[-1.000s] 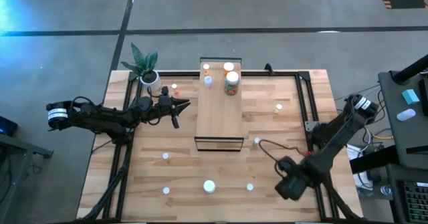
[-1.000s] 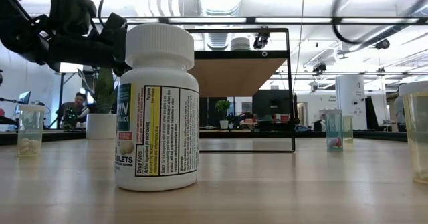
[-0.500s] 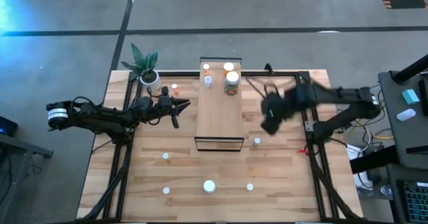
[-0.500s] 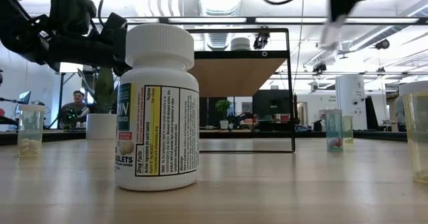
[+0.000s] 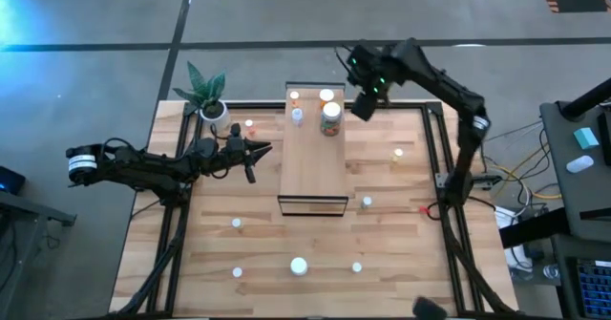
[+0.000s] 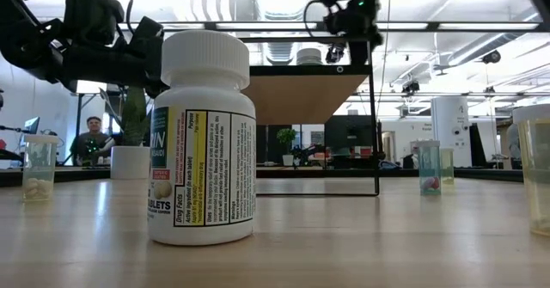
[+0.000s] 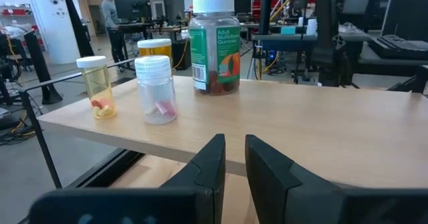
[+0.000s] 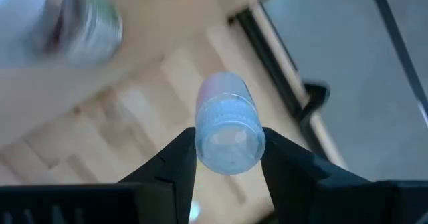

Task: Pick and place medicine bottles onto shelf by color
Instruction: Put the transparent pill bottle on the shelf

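The shelf [image 5: 314,148] stands in the middle of the worktop [image 5: 401,253], and four medicine bottles sit at its far end: an amber vial [image 7: 96,87], a clear vial [image 7: 156,90], a yellow-labelled jar [image 7: 155,49] behind them and a wider green-labelled jar [image 7: 214,52]. A potted plant [image 5: 207,93] stands at the worktop's far left corner, with one small bottle [image 5: 249,125] between it and the shelf. More bottles are scattered on the worktop: one [image 5: 398,153] right of the shelf, one [image 5: 367,202] near its front right corner, and a few along the front, among them a white-capped bottle [image 5: 299,265]

The left gripper [image 5: 256,150] hovers just left of the shelf, aimed at it, its fingers [image 7: 210,164] close together with only a thin gap and nothing between them. The right gripper [image 5: 364,103] is raised just beside the shelf's far right corner, clamped on a clear bottle [image 8: 229,125] with a ridged cap

Half a second ago the right arm was lower and farther right, over the worktop beside the shelf; it has swung up toward the far end. The left arm has not shifted

Only the right wrist view shows the held bottle. The low view is filled by a large white bottle [image 6: 204,137] with a printed label, and a person [image 6: 90,140] shows in the room behind
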